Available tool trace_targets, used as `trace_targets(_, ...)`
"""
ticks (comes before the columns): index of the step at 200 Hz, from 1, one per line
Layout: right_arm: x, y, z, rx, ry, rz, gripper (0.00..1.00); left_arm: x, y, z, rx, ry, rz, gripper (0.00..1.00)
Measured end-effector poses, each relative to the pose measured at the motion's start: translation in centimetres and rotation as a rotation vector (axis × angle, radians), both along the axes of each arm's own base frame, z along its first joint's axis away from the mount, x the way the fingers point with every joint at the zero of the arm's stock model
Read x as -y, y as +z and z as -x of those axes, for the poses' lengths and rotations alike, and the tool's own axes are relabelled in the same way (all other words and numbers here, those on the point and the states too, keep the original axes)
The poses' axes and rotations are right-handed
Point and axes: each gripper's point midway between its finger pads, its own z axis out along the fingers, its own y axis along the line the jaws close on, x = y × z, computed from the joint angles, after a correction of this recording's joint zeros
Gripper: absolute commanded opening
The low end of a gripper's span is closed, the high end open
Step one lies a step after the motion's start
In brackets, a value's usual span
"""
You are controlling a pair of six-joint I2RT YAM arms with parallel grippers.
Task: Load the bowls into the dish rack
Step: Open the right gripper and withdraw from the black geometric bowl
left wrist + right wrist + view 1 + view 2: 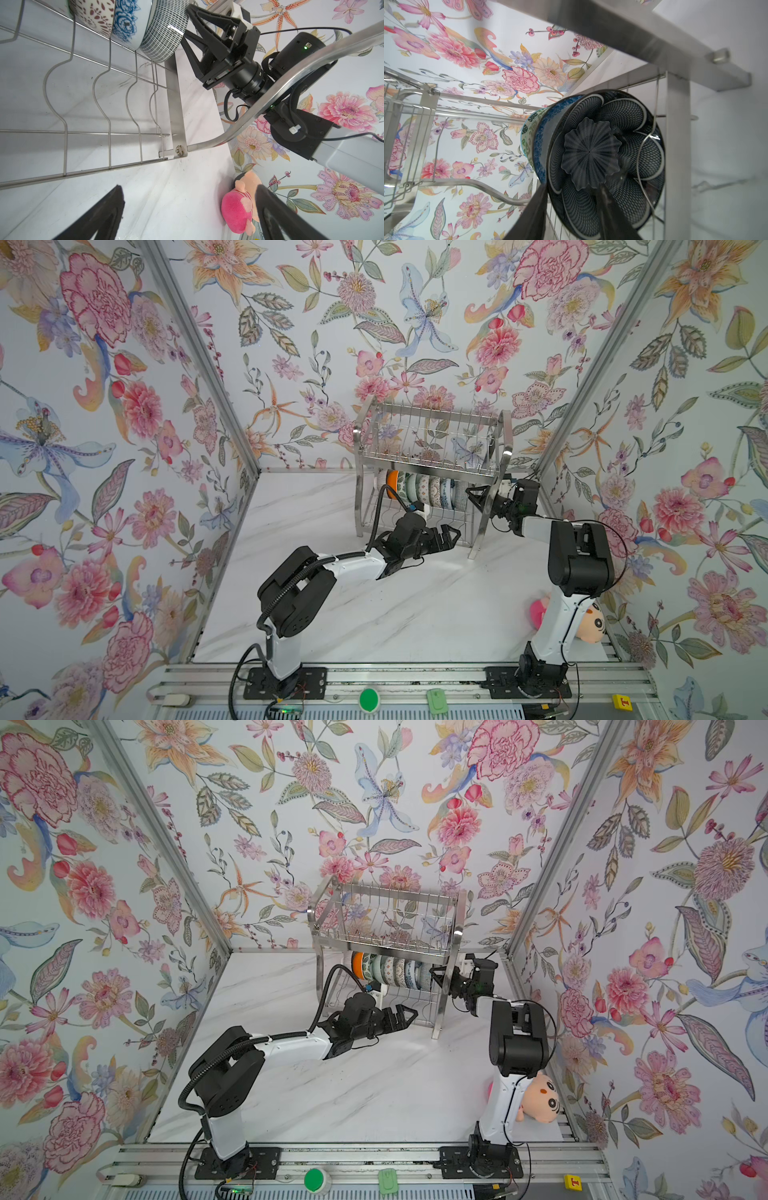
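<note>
Right wrist view: looks straight into the navy bowl (591,149), stood on edge as last of the bowls (424,489) on the lower tier of the rack (677,124), mouth facing out past the rack's right end. Finds the right claw (573,191) part-open astride that rim, one finger inside, one outside, apparently pinching nothing. Probably calls for a straight retreat along the row's axis, away from the rack, with the left claw (453,537) wide open and empty before the rack's front.
</note>
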Motion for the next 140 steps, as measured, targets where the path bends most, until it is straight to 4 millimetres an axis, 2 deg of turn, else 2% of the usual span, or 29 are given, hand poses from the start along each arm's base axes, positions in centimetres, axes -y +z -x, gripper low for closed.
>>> trace_targets(36,1.8,-0.3,0.6,-0.010,-0.045,-0.020,0.44,-0.4,-0.2,0.2,-0.003,0.008,-0.008,0.99)
trace_targets(80,2.7,-0.4,1.6,-0.022,-0.066,-0.029,0.45,-0.9,-0.2,0.3,-0.001,0.018,-0.014,0.99)
trace_targets(120,4.3,1.1,2.4,0.004,-0.103,-0.029,0.47,-1.4,0.8,0.4,0.025,0.020,-0.021,0.99)
trace_targets(140,5.6,1.9,3.1,0.018,-0.130,-0.026,0.49,-2.2,1.7,0.0,0.048,0.038,-0.030,0.99)
